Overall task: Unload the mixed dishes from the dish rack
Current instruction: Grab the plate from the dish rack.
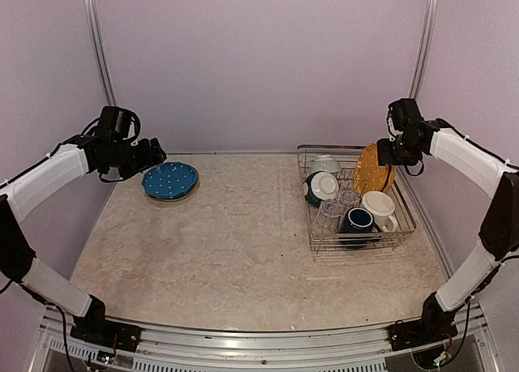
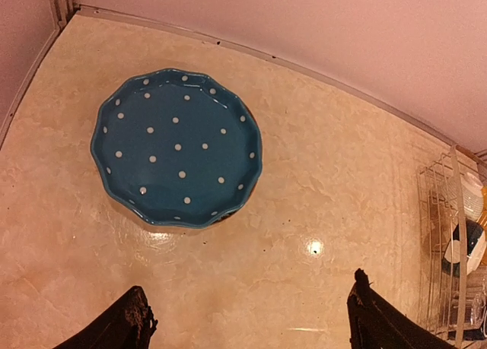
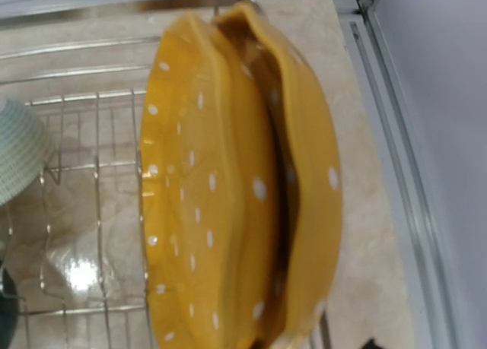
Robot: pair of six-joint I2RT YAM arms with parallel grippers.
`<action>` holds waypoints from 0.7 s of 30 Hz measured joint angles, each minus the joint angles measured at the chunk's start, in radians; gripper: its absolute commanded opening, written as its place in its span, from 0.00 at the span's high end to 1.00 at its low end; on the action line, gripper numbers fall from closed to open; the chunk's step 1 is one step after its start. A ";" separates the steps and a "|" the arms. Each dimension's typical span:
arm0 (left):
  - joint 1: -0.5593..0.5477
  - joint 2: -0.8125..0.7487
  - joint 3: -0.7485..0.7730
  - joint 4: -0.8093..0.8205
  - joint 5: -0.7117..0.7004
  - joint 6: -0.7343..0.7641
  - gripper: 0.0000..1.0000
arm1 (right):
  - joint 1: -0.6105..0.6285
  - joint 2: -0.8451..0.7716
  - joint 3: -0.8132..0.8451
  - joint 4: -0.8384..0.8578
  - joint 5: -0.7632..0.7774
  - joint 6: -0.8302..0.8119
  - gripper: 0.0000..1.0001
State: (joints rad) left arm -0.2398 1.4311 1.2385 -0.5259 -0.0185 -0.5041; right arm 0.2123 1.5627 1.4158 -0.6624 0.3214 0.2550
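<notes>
A blue white-dotted plate (image 1: 170, 180) (image 2: 176, 147) lies flat on the table at the far left. My left gripper (image 1: 154, 155) (image 2: 251, 318) hovers beside its near edge, open and empty, apart from the plate. The dish rack (image 1: 401, 226) (image 3: 91, 83) stands at the right. Two yellow dotted plates (image 1: 373, 171) (image 3: 228, 197) stand on edge in its far right corner. My right gripper (image 1: 391, 155) sits at their upper rim. Its fingers are almost entirely hidden in the right wrist view, so I cannot see how the jaws stand or whether they touch a plate.
The rack also holds a teal bowl with a white inside (image 1: 322, 187), a cream mug (image 1: 379, 205), a navy mug (image 1: 357, 220), clear glasses (image 1: 332, 214) and a pale ribbed dish (image 1: 326, 164) (image 3: 15, 159). Walls close in the back and both sides.
</notes>
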 measured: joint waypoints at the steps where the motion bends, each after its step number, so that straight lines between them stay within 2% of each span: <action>1: -0.010 -0.013 0.006 -0.004 -0.010 0.010 0.14 | -0.002 0.010 0.013 0.001 -0.004 -0.002 0.37; 5: -0.043 -0.040 0.027 -0.007 -0.033 0.037 0.14 | -0.003 0.054 0.067 0.002 -0.004 -0.008 0.40; 15: -0.088 -0.043 0.032 -0.007 -0.039 0.046 0.14 | -0.003 0.151 0.157 0.000 0.021 -0.030 0.56; 21: -0.093 -0.040 0.032 -0.007 -0.034 0.046 0.14 | -0.003 0.199 0.196 0.000 0.050 -0.034 0.59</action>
State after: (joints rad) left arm -0.3328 1.3907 1.2709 -0.5331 -0.0521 -0.4580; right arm 0.2092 1.7618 1.6123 -0.6628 0.3710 0.2211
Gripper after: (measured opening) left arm 0.858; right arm 0.413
